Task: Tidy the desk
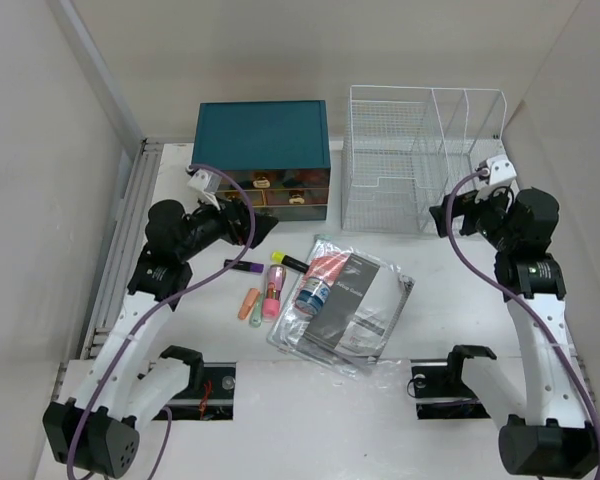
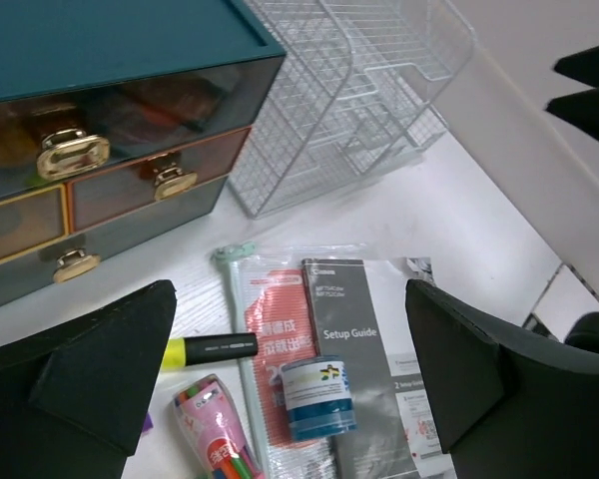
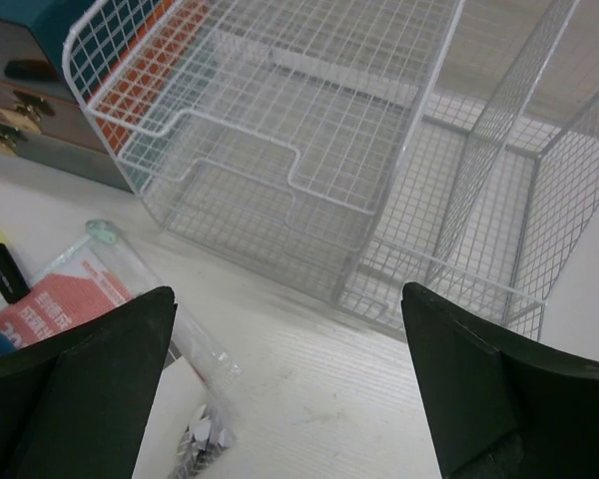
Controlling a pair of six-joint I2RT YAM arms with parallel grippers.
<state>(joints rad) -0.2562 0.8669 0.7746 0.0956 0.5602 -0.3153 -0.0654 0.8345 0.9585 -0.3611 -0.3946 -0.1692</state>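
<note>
Top external: papers (image 1: 355, 310) and markers (image 1: 275, 290) litter your worktop (image 1: 435, 322).
Left end effector (image 2: 290, 354) and right end effector (image 3: 290, 344) both spread.

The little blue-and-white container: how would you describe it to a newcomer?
On the desk, find the teal drawer box. In front lies a clear sleeve of papers; the container sits on its left part. It alone is a squat cylinder, beside slim highlighters.
</note>
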